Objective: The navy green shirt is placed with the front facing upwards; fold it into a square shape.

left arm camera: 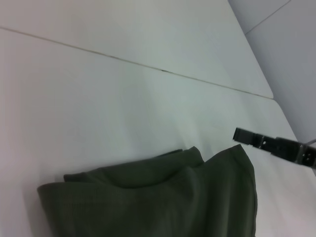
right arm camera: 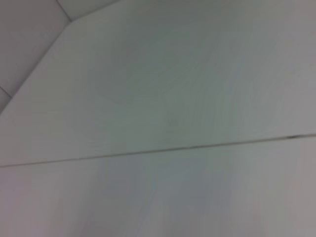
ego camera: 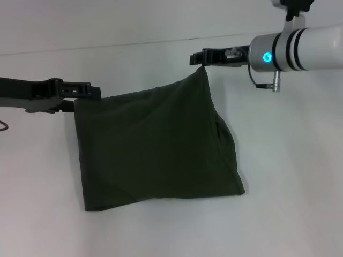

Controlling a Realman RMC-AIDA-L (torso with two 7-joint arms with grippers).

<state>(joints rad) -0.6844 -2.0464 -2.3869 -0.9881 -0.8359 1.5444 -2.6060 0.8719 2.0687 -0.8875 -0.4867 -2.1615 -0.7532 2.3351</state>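
Across whole frame: white table [ego camera: 289, 214], one seam. One navy green shirt [ego camera: 155, 150], folded; left gripper [ego camera: 88, 92] open and right gripper [ego camera: 201, 58] opening, each at a corner.

1. Light is bright, even and diffuse across the white table [ego camera: 289, 214], with no glare.
2. The dark shirt [ego camera: 155, 150] casts only a faint, soft shadow along its lower edge; its folds read dimly.
3. The right wrist view is soft and blurred throughout.
4. In the left wrist view, the nearest cloth is slightly out of focus.
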